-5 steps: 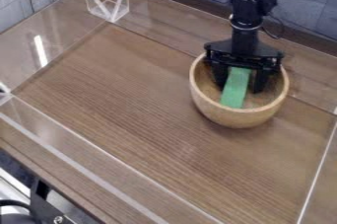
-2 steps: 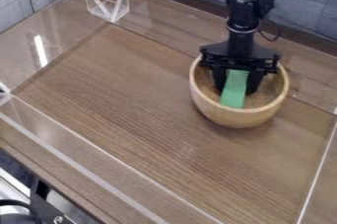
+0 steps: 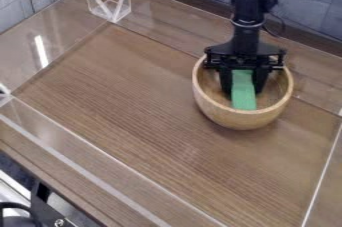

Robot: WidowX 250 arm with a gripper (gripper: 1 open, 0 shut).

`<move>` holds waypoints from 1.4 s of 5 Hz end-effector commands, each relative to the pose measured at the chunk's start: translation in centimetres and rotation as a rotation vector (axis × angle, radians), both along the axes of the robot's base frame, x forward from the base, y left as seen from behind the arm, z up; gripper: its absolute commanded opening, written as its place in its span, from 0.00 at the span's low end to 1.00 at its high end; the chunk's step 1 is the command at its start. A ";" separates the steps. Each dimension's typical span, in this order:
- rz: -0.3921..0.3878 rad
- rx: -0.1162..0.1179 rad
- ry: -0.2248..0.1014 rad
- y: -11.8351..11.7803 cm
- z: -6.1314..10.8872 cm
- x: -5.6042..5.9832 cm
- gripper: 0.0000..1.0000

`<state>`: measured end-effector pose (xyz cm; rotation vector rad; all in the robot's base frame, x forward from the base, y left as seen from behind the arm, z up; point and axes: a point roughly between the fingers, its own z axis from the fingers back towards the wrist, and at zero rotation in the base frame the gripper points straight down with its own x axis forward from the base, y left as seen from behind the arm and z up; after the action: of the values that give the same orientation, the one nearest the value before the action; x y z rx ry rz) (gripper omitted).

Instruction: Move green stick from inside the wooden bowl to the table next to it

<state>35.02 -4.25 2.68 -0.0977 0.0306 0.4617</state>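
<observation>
From my end of the feed I'm judging the job to be in its early part, at the pick-up. The green stick [image 3: 242,90] is still lying within the wooden bowl [image 3: 221,114], its upper end running in under the dark hand [image 3: 242,69] and its lower end pointing toward the near side of the wall. The hand is reaching down into the bowl from the far side, and its fingertips are meeting the stick's upper part, or very nearly so. I'm reading the hand as closed down narrow, with the stick probably being pinched between the fingers, though the dark parts are hiding the contact and I'm not able to confirm a firm grip from this view.

What I'm counting as done is the reach: the hand is sitting over the right thing, low enough to take it. What I'm counting as left is nearly everything that moves the stick: lifting it over the thick rim, carrying it sideways, setting it down on the bare worktop [image 3: 120,96] beside the bowl, and letting go. None of that is showing as done, since the stick is lying inside the wall and the bowl is standing upright on the wood. For the lift I'm wanting a straight rise first, because the lower end is lying close to the wall and could be catching on the rim or dragging the bowl along.
</observation>
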 end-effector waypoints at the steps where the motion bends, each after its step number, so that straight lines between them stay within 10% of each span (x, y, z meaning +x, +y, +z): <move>1: -0.004 -0.042 -0.059 -0.4 3.1 1.7 0.00; 4: 0.153 -0.153 -0.150 5.0 11.0 0.6 0.00; 7: -0.103 -0.103 -0.177 11.2 8.0 -0.8 0.00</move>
<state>33.95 6.57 9.43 -0.2457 -0.0693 0.3588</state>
